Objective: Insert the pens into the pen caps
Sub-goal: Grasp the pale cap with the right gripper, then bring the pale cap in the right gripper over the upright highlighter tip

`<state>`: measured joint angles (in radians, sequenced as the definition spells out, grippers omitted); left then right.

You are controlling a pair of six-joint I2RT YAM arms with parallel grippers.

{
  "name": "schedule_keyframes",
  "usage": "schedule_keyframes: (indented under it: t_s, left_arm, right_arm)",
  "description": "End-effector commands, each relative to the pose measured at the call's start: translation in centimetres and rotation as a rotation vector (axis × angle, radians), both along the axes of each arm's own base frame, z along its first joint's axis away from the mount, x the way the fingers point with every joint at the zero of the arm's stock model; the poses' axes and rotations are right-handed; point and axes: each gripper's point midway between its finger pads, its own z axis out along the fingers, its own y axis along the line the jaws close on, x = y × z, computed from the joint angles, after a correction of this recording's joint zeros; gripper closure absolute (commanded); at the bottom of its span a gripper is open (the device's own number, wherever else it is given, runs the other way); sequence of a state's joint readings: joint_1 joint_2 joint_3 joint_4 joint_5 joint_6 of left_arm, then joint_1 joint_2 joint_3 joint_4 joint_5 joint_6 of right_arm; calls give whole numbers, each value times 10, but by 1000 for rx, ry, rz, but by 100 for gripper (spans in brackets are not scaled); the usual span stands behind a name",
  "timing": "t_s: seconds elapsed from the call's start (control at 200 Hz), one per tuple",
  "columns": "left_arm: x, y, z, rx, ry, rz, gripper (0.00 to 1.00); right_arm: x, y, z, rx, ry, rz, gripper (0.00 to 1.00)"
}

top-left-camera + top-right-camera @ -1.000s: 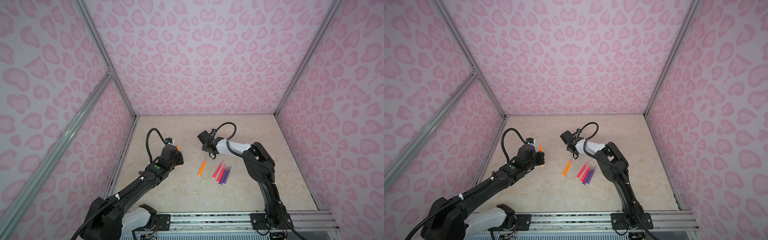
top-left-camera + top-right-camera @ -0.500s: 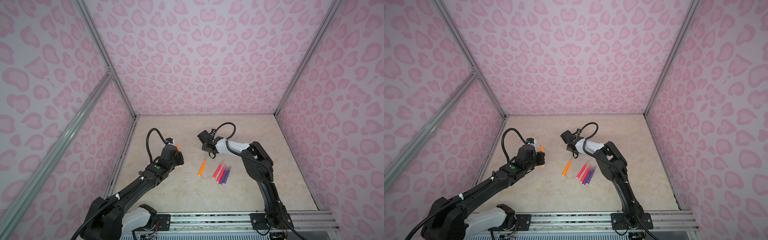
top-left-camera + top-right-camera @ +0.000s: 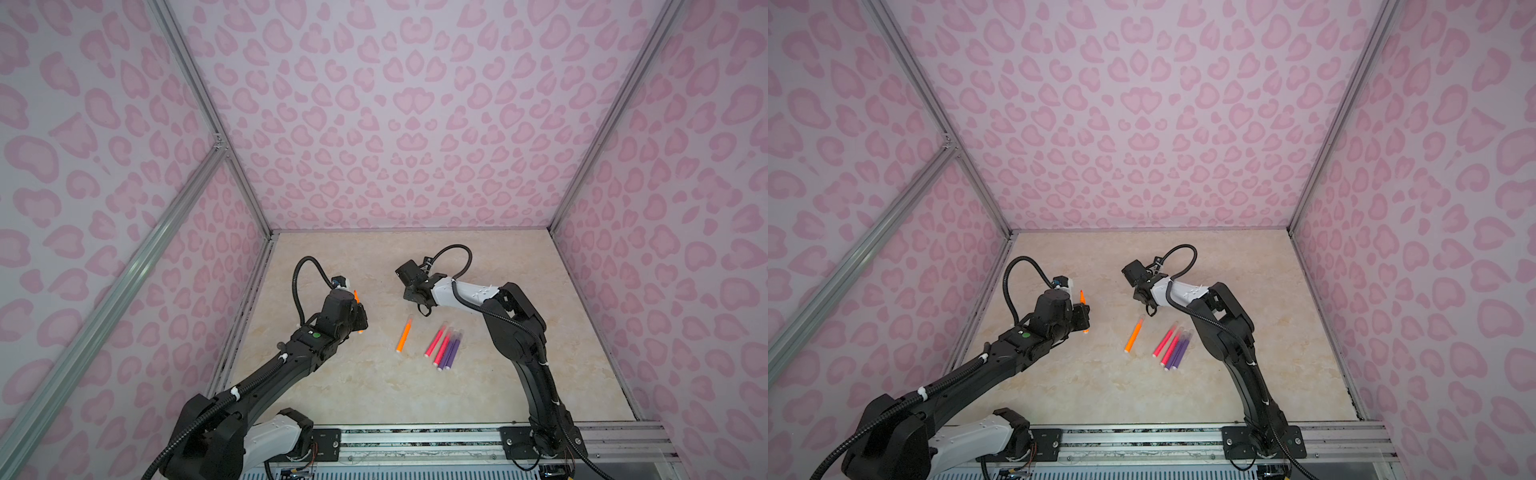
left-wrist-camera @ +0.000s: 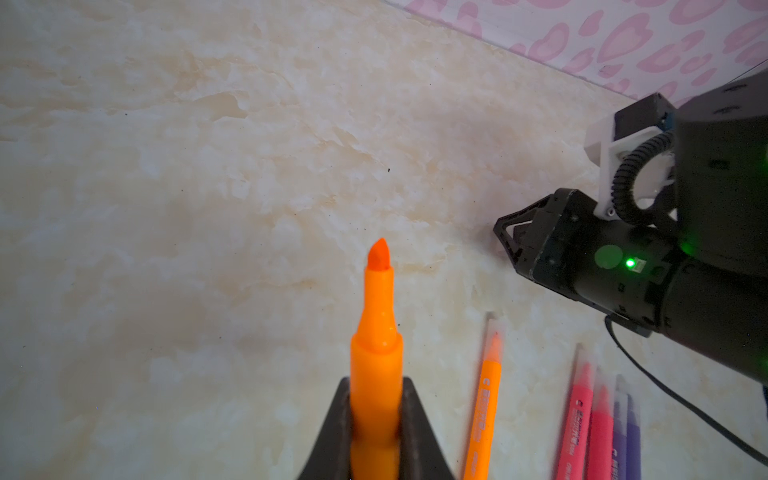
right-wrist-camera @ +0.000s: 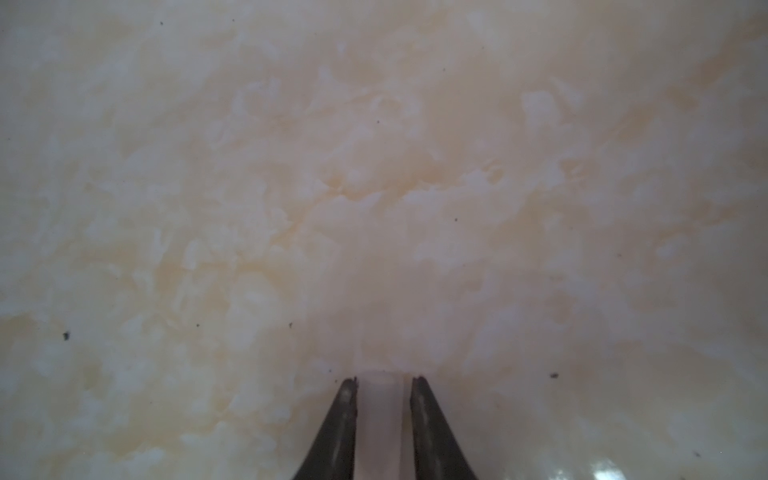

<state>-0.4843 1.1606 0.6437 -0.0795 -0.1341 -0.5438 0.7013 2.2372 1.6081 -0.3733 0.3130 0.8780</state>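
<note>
Six pens show, one lifted and five lying on the table [image 3: 374,395]. Farthest left in both top views, the left gripper [image 3: 358,316] [image 3: 1084,316] is clenched on the bare orange pen [image 3: 356,296] [image 3: 1081,297]. This pen lies aslant in the grasp. Its uncapped tip points to 12 o'clock above the fingers and its butt end pokes out at 6 o'clock below them. In the left wrist view the fingers [image 4: 417,432] press the barrel [image 4: 376,353] from both sides, well back from the tip.

At about 4 o'clock of that gripper lies the capped orange pen [image 3: 404,335] [image 3: 1134,333] [image 4: 484,411], its tip toward 1 o'clock under a pale sleeve. At its 3 o'clock, near but apart, two pink pens [image 3: 435,341] [image 3: 1165,341] and two purple pens [image 3: 453,353] [image 3: 1181,352] lie side by side. They touch one another and slant the same way, and their tips are likewise pale.

The right gripper [image 3: 424,312] [image 3: 1152,311] is down at the table, just beside the capped orange pen's tip at its 1 o'clock. In the right wrist view a pen cap [image 5: 380,415] lies lengthwise between its fingers [image 5: 345,415], which stand close against both sides. Whether they pinch it or merely flank it cannot be told. In the left wrist view bare table lies between the held pen's tip and the right arm [image 4: 623,266].
</note>
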Motion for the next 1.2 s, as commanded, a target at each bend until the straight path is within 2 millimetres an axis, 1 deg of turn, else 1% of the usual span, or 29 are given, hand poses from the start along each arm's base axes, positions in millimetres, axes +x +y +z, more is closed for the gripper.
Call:
schedule_keyframes:
  t_s: [0.0,0.165,0.285,0.335,0.405,0.47,0.5,0.51,0.52,0.585,0.61,0.65,0.68,0.765,0.785,0.79,0.825,0.93,1.035,1.195]
  left_arm:
    - [4,-4,10,-19,-31,-12,97]
    - [3,-13,11,-43,-34,-58,97]
    - [3,-25,14,-69,-39,-108,97]
    - [2,-31,15,-79,-43,-138,97]
    - [-1,-42,18,-88,-51,-187,97]
    - [-5,-56,21,-93,-61,-248,97]
    - [-7,-63,23,-92,-70,-278,97]
    - [-8,-65,24,-91,-73,-289,97]
    - [-9,-68,25,-92,-77,-300,97]
    - [-16,-83,30,-86,-104,-368,97]
    - [-20,-90,31,-85,-113,-397,97]
    - [-25,-100,36,-88,-133,-441,97]
    - [-29,-106,38,-88,-143,-471,97]
    - [-39,-120,43,-87,-171,-537,97]
    - [-41,-123,44,-90,-178,-550,97]
    - [-42,-123,44,-90,-180,-553,97]
    - [-45,-126,46,-95,-189,-572,97]
    - [-53,-132,52,-112,-219,-614,97]
    - [-58,-134,58,-124,-242,-634,97]
    - [-59,-134,59,-126,-246,-633,97]
  right_arm:
    - [-4,1,-12,-4,35,12,81]
    - [-4,2,-13,-2,37,15,87]
    - [-4,2,-11,2,33,12,90]
    - [-3,1,-7,11,26,7,92]
    - [-6,-1,4,30,4,-2,93]
    - [-7,-3,22,69,-38,-13,93]
    - [-6,-3,35,95,-67,-17,93]
    - [-11,-7,31,88,-58,-19,93]
    - [-13,-9,33,93,-62,-20,94]
    - [-18,-13,54,133,-103,-24,94]
    - [-20,-14,67,155,-127,-27,95]
    - [-25,-19,79,178,-152,-30,96]
    - [-28,-21,91,202,-177,-32,96]
    - [-39,-27,119,271,-235,-27,97]
    - [-40,-28,123,281,-242,-25,97]
    - [-42,-28,127,290,-249,-22,97]
    - [-46,-27,136,322,-265,-11,97]
    - [-62,-25,161,393,-315,24,98]
    - [-78,-15,186,442,-373,83,97]
    - [-100,2,214,483,-425,159,99]
